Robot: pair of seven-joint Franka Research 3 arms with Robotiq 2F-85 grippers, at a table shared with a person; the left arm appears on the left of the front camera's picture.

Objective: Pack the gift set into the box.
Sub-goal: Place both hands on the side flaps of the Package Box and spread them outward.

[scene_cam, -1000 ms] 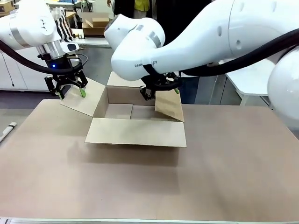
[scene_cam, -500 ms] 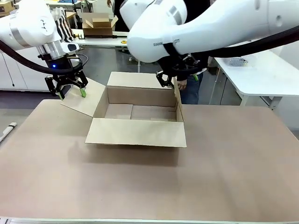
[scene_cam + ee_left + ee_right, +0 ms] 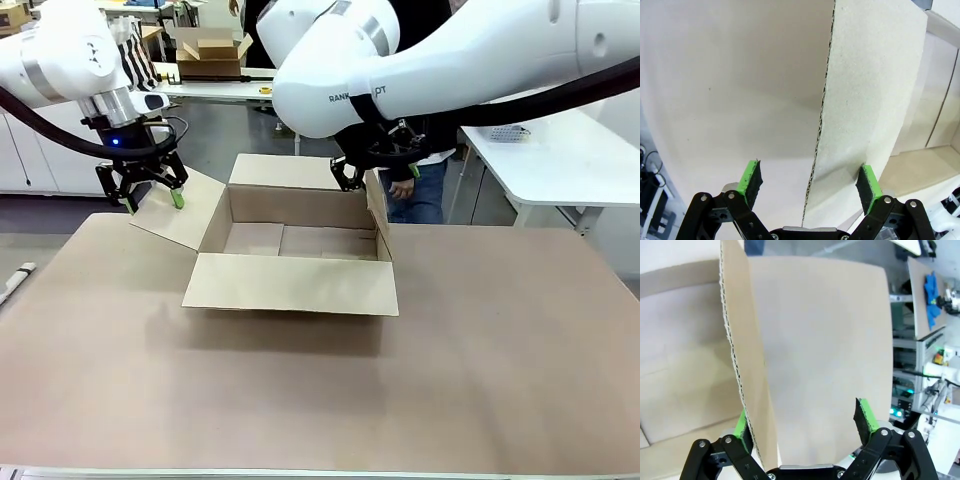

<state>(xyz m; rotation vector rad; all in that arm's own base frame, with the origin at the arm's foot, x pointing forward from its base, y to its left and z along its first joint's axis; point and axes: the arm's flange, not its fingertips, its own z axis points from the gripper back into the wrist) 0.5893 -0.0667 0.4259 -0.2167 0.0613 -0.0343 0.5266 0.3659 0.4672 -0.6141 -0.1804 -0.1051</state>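
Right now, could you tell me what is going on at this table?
Both arms are at the open box on the table. The left gripper is open astride the left flap, which leans outward. The right gripper is open astride the right flap, which stands nearly upright. Neither flap is clamped. The box is empty, so packing has not begun.

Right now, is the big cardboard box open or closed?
Open. The cardboard box has its near flap folded out flat toward the camera, and its bare floor shows inside.
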